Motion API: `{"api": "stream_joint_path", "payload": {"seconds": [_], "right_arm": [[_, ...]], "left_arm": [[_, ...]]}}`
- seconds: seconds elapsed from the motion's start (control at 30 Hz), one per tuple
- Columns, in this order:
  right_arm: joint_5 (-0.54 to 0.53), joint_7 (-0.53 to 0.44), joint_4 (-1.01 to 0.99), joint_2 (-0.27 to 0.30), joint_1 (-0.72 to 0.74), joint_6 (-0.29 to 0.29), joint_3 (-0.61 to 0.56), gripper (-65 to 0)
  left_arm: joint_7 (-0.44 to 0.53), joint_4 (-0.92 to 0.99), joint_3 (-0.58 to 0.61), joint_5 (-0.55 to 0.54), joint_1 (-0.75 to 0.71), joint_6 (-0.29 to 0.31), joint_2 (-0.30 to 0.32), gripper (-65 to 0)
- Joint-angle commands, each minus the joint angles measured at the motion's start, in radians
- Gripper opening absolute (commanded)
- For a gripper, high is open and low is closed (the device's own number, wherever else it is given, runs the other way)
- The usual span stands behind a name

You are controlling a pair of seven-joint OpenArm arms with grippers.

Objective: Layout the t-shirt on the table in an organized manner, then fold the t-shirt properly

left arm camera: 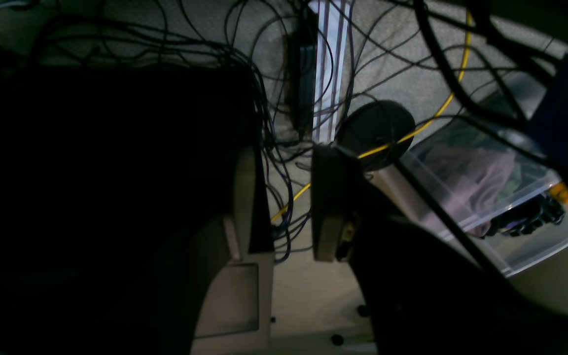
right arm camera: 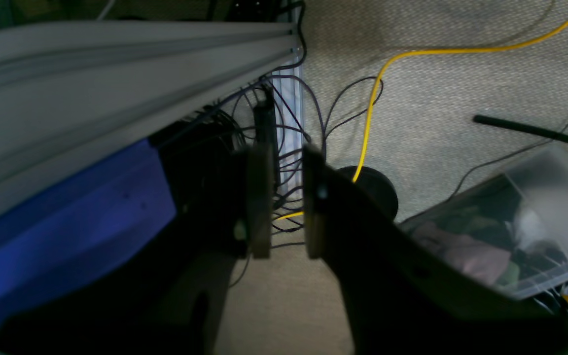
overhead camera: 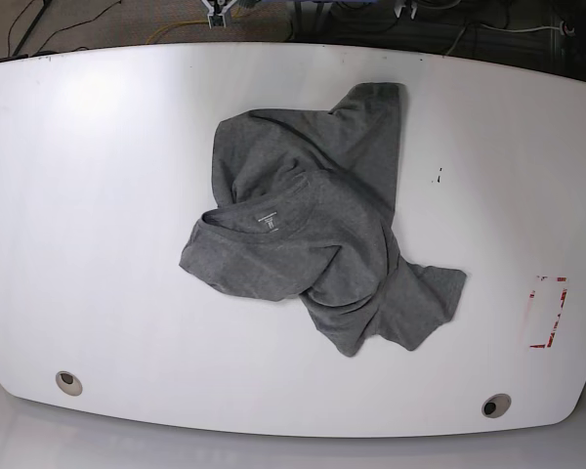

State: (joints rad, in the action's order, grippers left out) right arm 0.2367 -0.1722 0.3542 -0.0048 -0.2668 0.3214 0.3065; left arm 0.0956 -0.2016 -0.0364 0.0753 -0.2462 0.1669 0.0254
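Right now my left gripper point(left arm camera: 291, 207) and right gripper point(right arm camera: 281, 202) hang off the table point(overhead camera: 98, 195) over floor cables, jaws slightly parted, empty. In the base view the t-shirt point(overhead camera: 317, 244) lies crumpled mid-table, collar at its left side, one sleeve toward one o'clock, another toward five. I'd bring both arms in, pinch opposite edges, and spread outward gently before folding.

- The small white print inside the collar of the crumpled dark heather-grey cotton t-shirt point(overhead camera: 313, 234) is too tiny to read.
- No other text, brand, number or sign is legible in any view.
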Motion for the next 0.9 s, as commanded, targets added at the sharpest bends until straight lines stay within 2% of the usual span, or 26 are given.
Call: {"api": "stream_joint_path", "payload": {"seconds": [0.0, 0.63, 0.67, 0.87], "right_arm": [[0.001, -0.011, 0.006, 0.003, -0.009, 0.004, 0.001, -55.6], [0.000, -0.046, 0.060, 0.001, -0.080, 0.009, 0.001, -55.6], [0.010, -0.033, 0.045, -0.019, -0.022, 0.002, -0.007, -55.6], [0.011, -0.031, 0.041, -0.021, -0.012, 0.002, -0.007, -55.8]], "left_arm": [[-0.006, -0.012, 0.000, 0.002, -0.026, 0.000, 0.006, -48.1], [0.005, -0.133, 0.010, 0.001, -0.154, 0.001, 0.015, -48.4], [0.005, -0.135, 0.010, -0.002, -0.092, -0.002, 0.021, -47.8], [0.005, -0.163, 0.008, -0.001, -0.077, -0.002, 0.041, -47.8]]}}
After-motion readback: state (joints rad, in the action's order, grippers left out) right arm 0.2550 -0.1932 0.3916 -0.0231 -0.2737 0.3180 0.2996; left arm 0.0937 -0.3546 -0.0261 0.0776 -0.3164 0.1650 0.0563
